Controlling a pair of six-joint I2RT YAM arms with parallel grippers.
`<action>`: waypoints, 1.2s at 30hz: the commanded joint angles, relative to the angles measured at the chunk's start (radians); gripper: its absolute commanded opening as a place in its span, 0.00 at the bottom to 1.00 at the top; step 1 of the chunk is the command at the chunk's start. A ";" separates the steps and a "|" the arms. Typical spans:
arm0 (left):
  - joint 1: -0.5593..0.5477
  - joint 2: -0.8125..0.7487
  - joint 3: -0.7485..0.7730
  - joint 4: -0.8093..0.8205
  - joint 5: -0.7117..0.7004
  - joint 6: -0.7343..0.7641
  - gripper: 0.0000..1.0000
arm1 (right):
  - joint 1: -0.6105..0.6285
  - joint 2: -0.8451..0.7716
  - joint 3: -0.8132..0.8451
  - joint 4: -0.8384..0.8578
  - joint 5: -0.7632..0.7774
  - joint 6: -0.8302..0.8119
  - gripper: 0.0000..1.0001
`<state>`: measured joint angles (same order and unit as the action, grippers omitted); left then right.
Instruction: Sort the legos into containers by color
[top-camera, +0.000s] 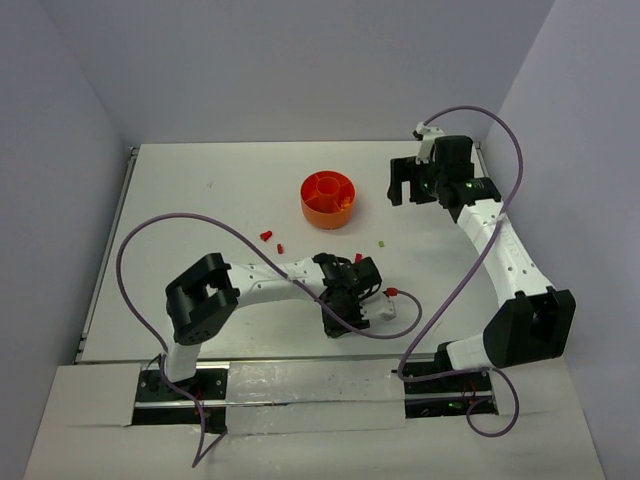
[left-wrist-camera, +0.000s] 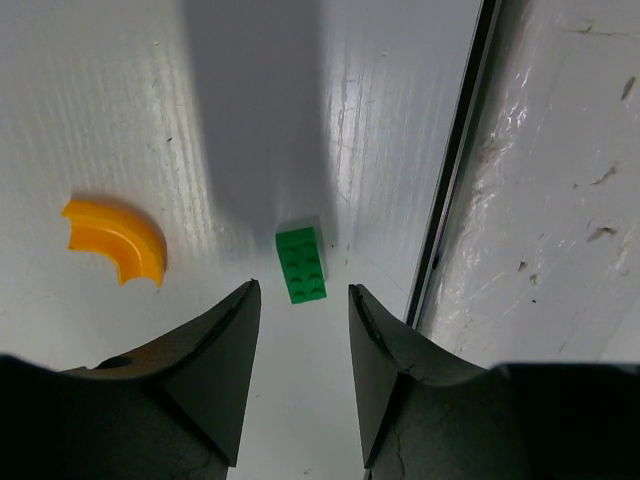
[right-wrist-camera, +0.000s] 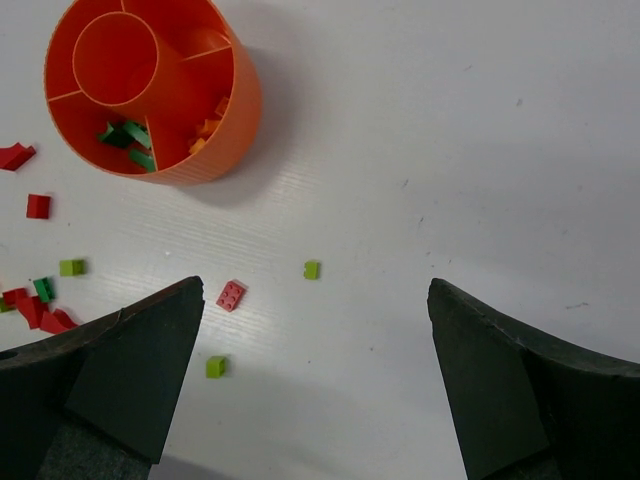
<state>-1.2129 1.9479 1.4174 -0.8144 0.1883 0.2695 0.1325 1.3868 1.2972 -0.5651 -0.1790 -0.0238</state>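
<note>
The white table (top-camera: 200, 200) carries everything, and the two arms reach out over it from its near edge. The left arm is folded low near the front. The right arm is stretched towards the far right.

The round orange bowl (right-wrist-camera: 215, 120) stands towards the back of the table. One of its outer compartments holds a few green pieces (right-wrist-camera: 128, 140) and the one next to it holds some orange pieces (right-wrist-camera: 205, 130). The central cup looks bare, and I cannot see into the rest. I judge the sorting well begun but far from done, since many legos lie loose on the table.

The right pincer (right-wrist-camera: 315, 288) hovers above the table beside the bowl. Its jaws are spread as wide as they go, and it holds and touches nothing. The left pincer (left-wrist-camera: 303, 290) hangs close over the table by the dark groove (left-wrist-camera: 450, 200) at the front edge. Its jaws are about half open and empty.

A small green brick (left-wrist-camera: 301, 264) lies flat just ahead of the left pincer's tips, lined up with the gap between them. Neither finger touches it. It looks like the next piece to be picked up. A curved orange piece (left-wrist-camera: 115, 240) lies to one side of it, well apart.

Below the right pincer lie a red brick (right-wrist-camera: 231, 295) and a lime bit (right-wrist-camera: 312, 269), with another lime bit (right-wrist-camera: 215, 366) nearer the camera. More red and green pieces (right-wrist-camera: 35, 305) are scattered off to the side, all outside the bowl.
</note>
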 joint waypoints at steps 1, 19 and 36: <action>-0.020 0.042 0.061 -0.053 -0.049 -0.012 0.50 | -0.020 -0.055 -0.023 0.017 -0.010 -0.014 1.00; -0.062 0.112 0.042 -0.020 -0.156 -0.010 0.30 | -0.051 -0.039 -0.043 0.016 -0.035 -0.040 1.00; 0.043 -0.209 0.026 0.081 -0.145 -0.029 0.00 | -0.051 -0.016 -0.009 0.013 -0.079 -0.018 1.00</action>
<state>-1.2489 1.9541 1.3972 -0.8003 -0.0139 0.2651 0.0884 1.3641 1.2507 -0.5636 -0.2219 -0.0495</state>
